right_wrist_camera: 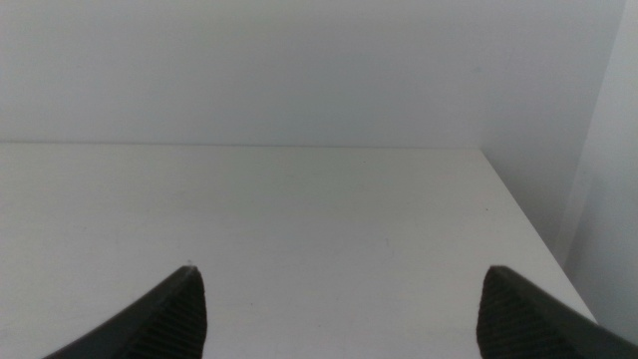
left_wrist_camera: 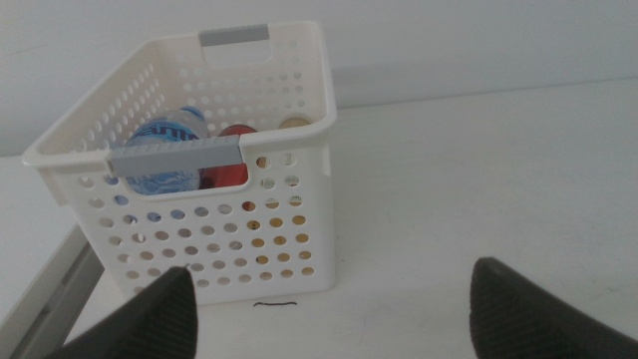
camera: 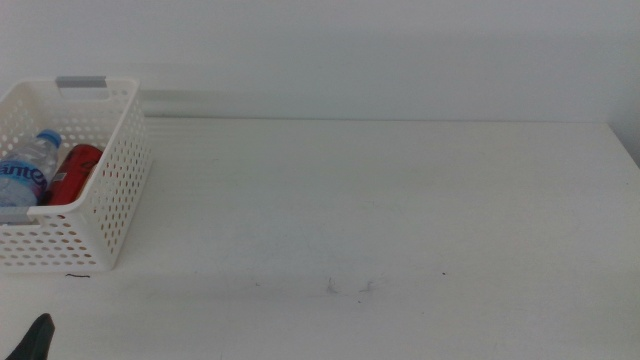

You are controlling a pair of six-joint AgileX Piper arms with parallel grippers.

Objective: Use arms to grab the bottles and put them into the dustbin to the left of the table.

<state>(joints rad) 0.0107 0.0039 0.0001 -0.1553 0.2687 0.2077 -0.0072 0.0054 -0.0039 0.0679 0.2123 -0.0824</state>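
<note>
The white perforated dustbin (camera: 110, 190) stands at the table's left edge. It holds the clear water bottle (camera: 28, 165) with blue cap and the red can (camera: 75, 172). In the left wrist view the dustbin (left_wrist_camera: 289, 214) is close ahead, with the water bottle (left_wrist_camera: 164, 150) and the red can (left_wrist_camera: 231, 170) inside. A pale cap (left_wrist_camera: 294, 122) shows beside the can, and yellow shows through the wall holes. My left gripper (left_wrist_camera: 339, 319) is open and empty, just short of the dustbin; only its tip shows in the middle view (camera: 38, 337). My right gripper (right_wrist_camera: 339, 309) is open and empty over bare table.
The white table (camera: 400, 210) has faint dark scuff marks (camera: 350, 287) near the front middle. A plain white wall runs behind it. The table's right edge (right_wrist_camera: 518, 214) shows in the right wrist view, with a plain wall beyond it.
</note>
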